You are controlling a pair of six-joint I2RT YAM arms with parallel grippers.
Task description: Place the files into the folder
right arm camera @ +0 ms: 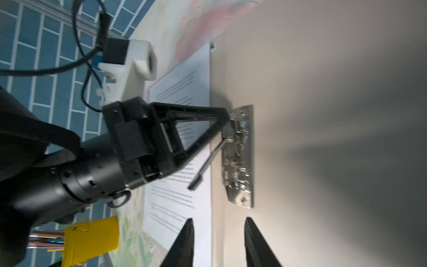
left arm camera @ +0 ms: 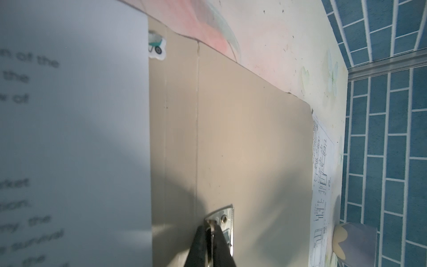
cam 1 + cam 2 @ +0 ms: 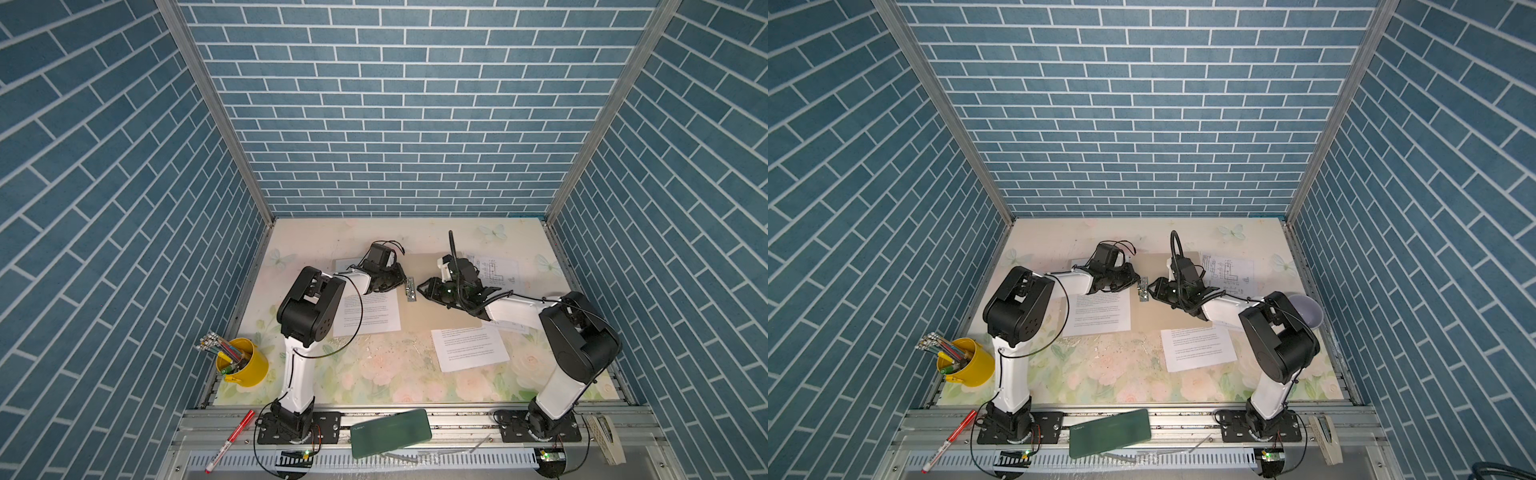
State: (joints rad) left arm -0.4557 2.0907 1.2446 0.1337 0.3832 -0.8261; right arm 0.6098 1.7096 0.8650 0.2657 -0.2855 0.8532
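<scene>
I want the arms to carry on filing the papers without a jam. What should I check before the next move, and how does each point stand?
1. The folder lies open and flat on the table: ok.
2. The left gripper is shut on one end of the metal clip: ok.
3. The clip's lever stands lifted off the spine: ok. Whether it is open enough to take paper: cannot tell.
4. The right gripper is open, holds nothing and is free to fetch: ok.
5. All sheets inside: not ok. One text sheet lies on the folder's left half; the second text sheet and the diagram sheet lie off it, by its edges.
</scene>
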